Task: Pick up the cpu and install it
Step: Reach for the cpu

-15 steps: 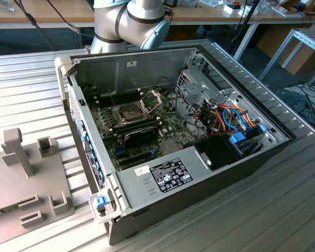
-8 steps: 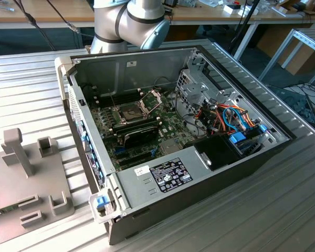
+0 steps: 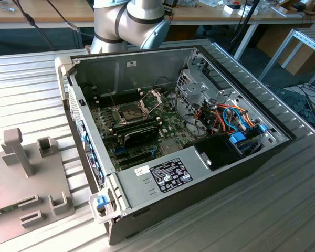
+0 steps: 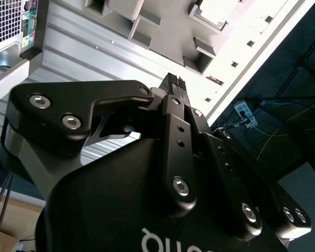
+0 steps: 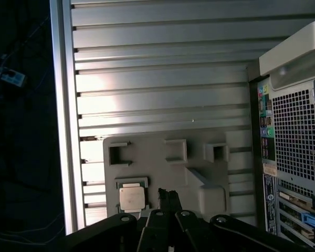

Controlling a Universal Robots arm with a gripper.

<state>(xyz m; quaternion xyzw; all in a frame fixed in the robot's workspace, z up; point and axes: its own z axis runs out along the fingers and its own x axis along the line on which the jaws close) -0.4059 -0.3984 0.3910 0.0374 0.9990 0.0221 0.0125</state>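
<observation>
noted cpu (image 5: 132, 198) in a recess of the grey holder (image 5: 152, 178), gripper (image 5: 168, 193) well above. found jaws pressed together, gripping nothing. judged light, stiff, fragile; best taken by opposite edges.

Exterior view overlooks the case (image 3: 131, 65); both wrist views share the fixture (image 5: 157, 173) (image 4: 170, 26).

Computer case (image 3: 121, 71) on table (image 3: 26, 89), fixture (image 3: 8, 189) at the exterior view's left, cpu (image 5: 132, 199) in a fixture pocket
</observation>
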